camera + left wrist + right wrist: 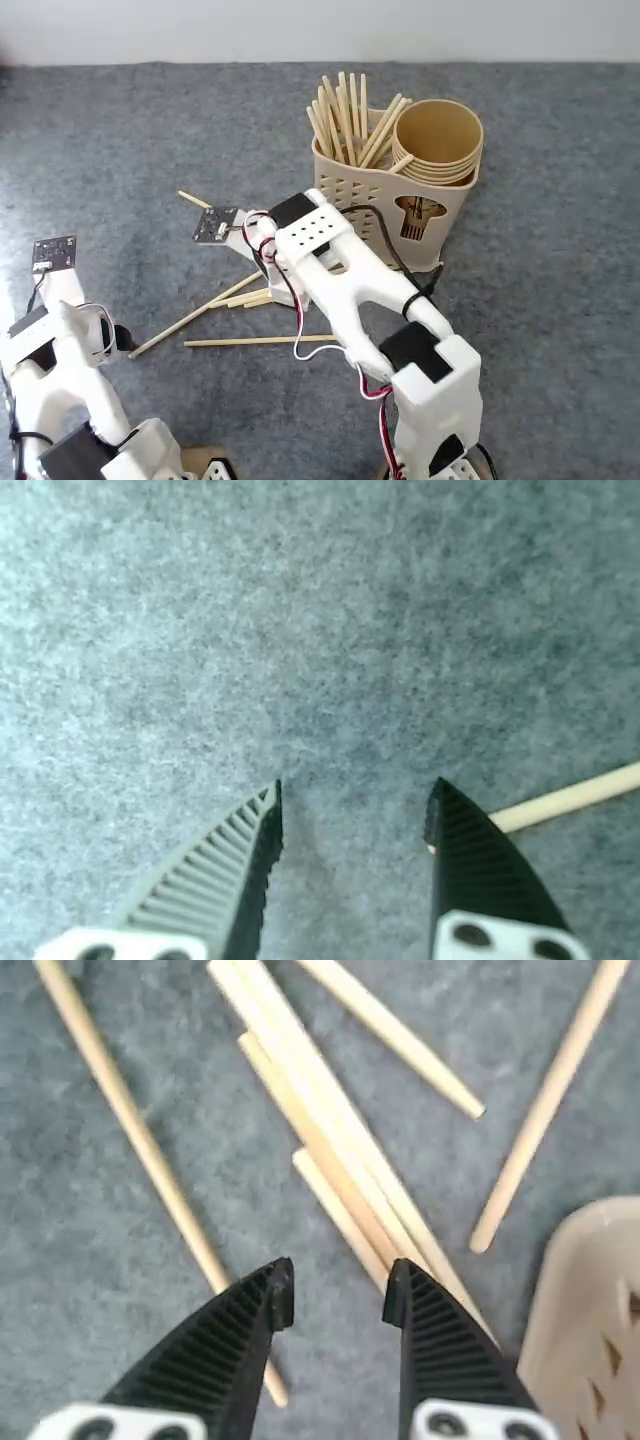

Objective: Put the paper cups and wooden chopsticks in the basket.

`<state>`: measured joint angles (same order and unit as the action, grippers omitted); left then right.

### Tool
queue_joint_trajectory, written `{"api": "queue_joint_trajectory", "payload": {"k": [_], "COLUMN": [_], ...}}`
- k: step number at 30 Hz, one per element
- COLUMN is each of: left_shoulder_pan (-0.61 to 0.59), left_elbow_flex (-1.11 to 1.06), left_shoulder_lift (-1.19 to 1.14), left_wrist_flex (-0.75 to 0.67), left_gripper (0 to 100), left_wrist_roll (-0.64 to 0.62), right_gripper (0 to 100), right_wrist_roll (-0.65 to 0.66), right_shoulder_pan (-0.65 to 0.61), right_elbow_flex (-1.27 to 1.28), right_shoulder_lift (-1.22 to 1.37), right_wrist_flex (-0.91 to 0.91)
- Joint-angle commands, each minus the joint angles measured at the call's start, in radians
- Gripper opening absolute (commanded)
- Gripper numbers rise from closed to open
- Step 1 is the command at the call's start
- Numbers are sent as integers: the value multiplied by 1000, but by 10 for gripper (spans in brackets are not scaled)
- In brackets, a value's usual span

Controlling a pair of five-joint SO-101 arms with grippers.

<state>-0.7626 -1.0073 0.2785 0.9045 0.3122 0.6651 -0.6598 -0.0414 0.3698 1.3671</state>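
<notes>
Saw a grey desk [120, 140] carrying a perforated basket [370, 195] toward its far edge, with nested paper cups [438, 135] and wooden chopsticks [345, 115] standing inside. Found loose chopsticks [262, 340] lying flat mid-desk, just in front of the basket. Caught the right end effector [338, 1295] narrowly parted above that scatter, gripping nothing, and the left end effector [355, 815] spread wider over bare desk toward the left side, one chopstick end beside it.

No words, numbers or brand marks can be read. A cut-out motif is seen on the front wall of the basket [365, 195]. Any print on the circuit boards [55, 252] is too small to be made out.
</notes>
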Motion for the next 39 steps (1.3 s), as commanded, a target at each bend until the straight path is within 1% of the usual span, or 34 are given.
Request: {"api": "queue_joint_trajectory", "payload": {"k": [1, 14, 19, 27, 29, 33, 39], "left_shoulder_pan": [-5, -5, -5, -5, -5, -5, -5], "left_elbow_flex": [7, 5, 5, 5, 5, 5, 5], "left_shoulder_lift": [37, 35, 35, 35, 35, 35, 35], "left_wrist_flex": [-11, -18, -18, -18, -18, -18, -18], "left_gripper": [225, 225, 225, 225, 225, 225, 225], "left_wrist_roll": [0, 0, 0, 0, 0, 0, 0], "right_gripper": [159, 159, 159, 153, 126, 13, 9], "right_wrist_roll": [23, 23, 23, 23, 23, 23, 17], "right_shoulder_pan": [-12, -12, -5, -12, -12, -12, -12], "right_elbow_flex": [-12, -18, -83, -100, -100, -100, -100], "right_shoulder_lift": [10, 119, 171, 245, 243, 240, 196], "right_wrist_flex": [-45, -156, -150, -150, -150, -150, -150]}}
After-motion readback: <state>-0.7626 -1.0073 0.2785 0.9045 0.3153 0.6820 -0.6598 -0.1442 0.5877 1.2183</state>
